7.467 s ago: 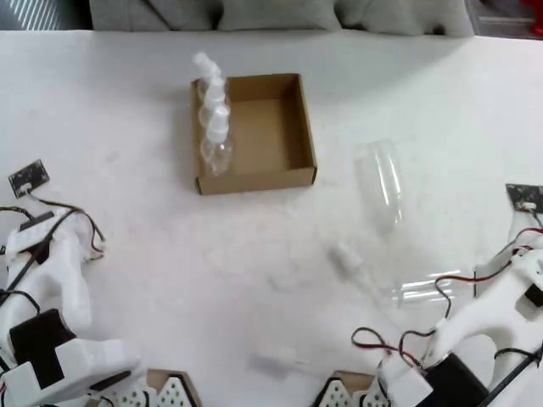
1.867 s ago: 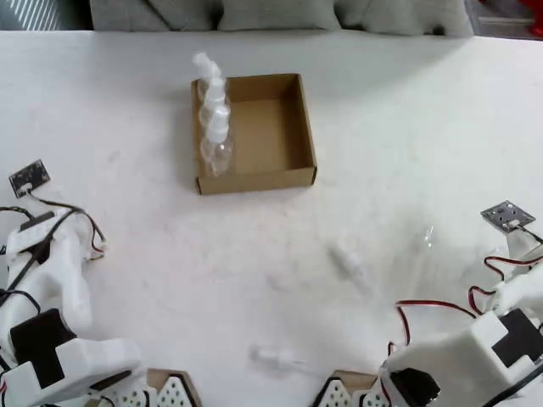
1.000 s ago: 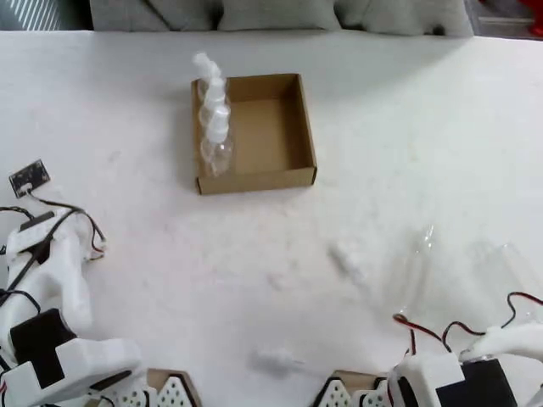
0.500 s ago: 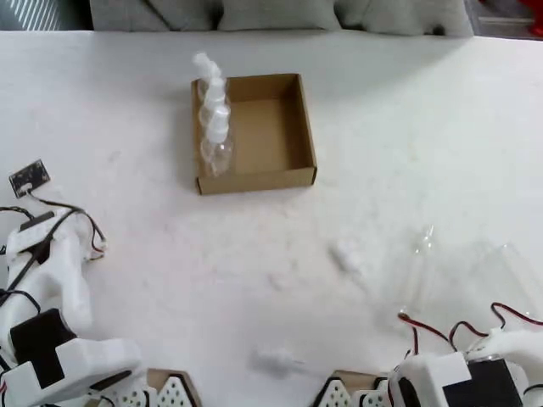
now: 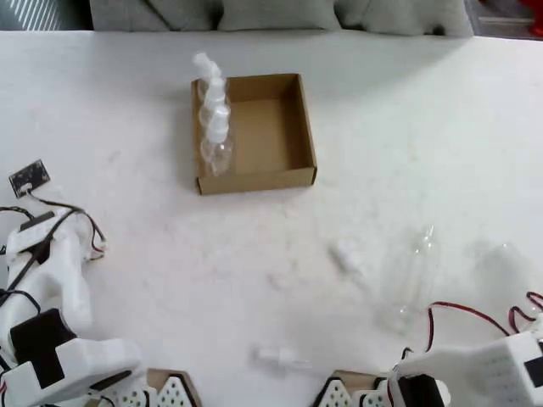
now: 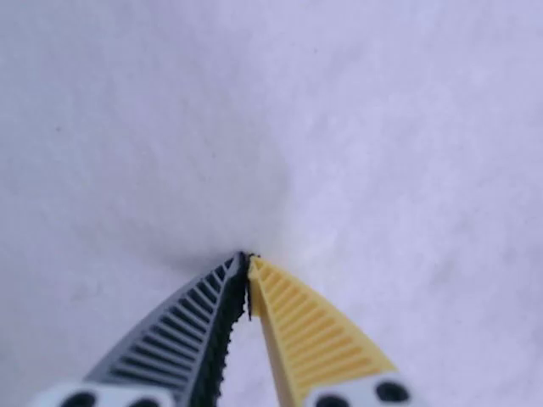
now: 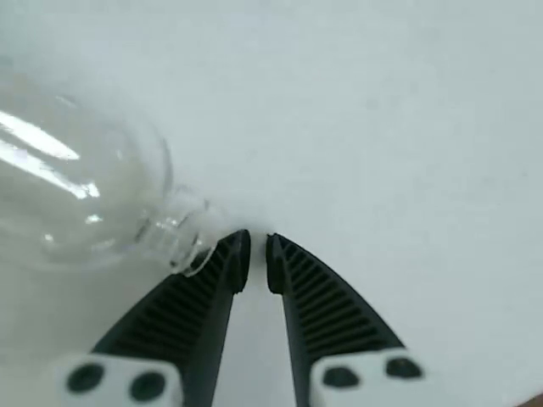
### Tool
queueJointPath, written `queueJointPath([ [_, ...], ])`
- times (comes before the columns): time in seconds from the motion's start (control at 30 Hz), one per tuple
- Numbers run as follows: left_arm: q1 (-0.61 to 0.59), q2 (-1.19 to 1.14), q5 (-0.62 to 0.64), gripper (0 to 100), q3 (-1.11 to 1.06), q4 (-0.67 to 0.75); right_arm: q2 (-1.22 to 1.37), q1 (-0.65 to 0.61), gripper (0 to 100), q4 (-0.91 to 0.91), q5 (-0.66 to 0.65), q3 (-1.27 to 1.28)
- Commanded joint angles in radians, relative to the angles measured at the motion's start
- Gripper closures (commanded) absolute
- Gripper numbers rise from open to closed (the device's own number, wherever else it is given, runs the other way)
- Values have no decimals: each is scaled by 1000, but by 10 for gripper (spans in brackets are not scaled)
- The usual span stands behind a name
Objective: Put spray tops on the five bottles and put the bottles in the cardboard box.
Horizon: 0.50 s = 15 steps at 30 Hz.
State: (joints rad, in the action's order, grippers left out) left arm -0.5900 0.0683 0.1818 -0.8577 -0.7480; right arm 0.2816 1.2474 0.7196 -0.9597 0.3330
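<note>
**High view.** One cardboard box (image 5: 293, 127) sits in the upper middle of the white table (image 5: 424, 110). A row of capped bottles (image 5: 216, 127) leans along the box's left wall. At least three white tops show there, but the exact count is unclear.

Two uncapped bottles lie on the table at the right. The first bottle (image 5: 416, 271) has its neck pointing up the frame. The second bottle (image 5: 502, 259) is fainter and lies near the right edge.

Two loose spray tops lie apart from both bottles. The upper spray top (image 5: 346, 254) is just left of the first bottle, and the lower spray top (image 5: 278, 358) is near the bottom edge.

There are two arms: the left arm (image 5: 51, 314) in the lower left corner and the right arm (image 5: 479, 381) in the lower right.

Compared with half a second ago, the right arm's white body has slid toward the lower right corner, uncovering the first bottle's lower end. The box, the spray tops and the left arm have not shifted.

**Left wrist view.** The left gripper (image 6: 248, 259) has one grey and one yellow finger. Its tips are pressed together on nothing, over bare table (image 6: 382, 127).

**Right wrist view.** The right gripper (image 7: 257, 246) has black fingers drawn almost together, with a thin slit between them, pinching nothing. One clear bottle (image 7: 76, 195) lies on its side on the table (image 7: 382, 102). Its open neck is right against the outer side of one finger.
</note>
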Motion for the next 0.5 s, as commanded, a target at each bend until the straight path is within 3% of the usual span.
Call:
queueJointPath([
  [0.0, -2, -7, -15, 978, 20, 11, 81, -44, 982, 119, 78, -242],
  [0.17, -2, -7, -15, 978, 20, 11, 165, -88, 982, 295, 92, -437],
  [0.47, -2, -7, -15, 978, 20, 11, 392, -154, 982, 302, 256, -758],
])
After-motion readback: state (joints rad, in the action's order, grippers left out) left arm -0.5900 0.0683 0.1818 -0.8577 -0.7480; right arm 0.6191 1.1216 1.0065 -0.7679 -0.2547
